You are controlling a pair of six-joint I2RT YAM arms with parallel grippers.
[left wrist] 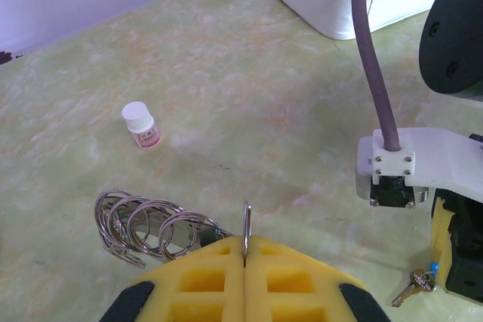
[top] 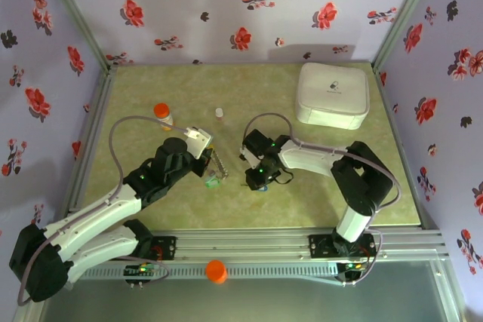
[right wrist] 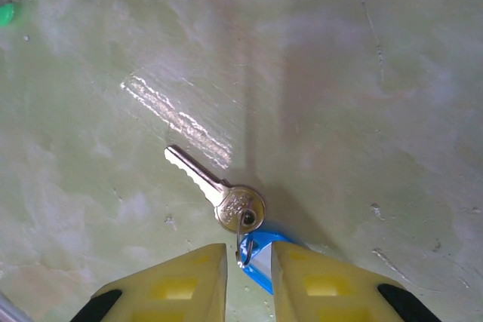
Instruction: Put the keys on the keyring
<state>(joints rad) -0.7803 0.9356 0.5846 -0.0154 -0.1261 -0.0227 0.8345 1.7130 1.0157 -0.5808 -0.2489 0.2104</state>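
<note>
With your left pincer [left wrist: 245,250] clenched on the keyring [left wrist: 246,220] at lower centre, seat the right pincer [right wrist: 249,256], whose hold I cannot tell, squarely over the blue-tagged key [right wrist: 215,186] lying low mid-frame on the counter [right wrist: 362,111].

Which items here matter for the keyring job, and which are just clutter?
Job:
- ring, pinched in the left gripper, with its chain of more rings
- key with a blue tag, at the right gripper
- green tag at the chain's end

Clutter:
- white box
- orange-capped bottle
- vial
- orange object by the front rail
</note>
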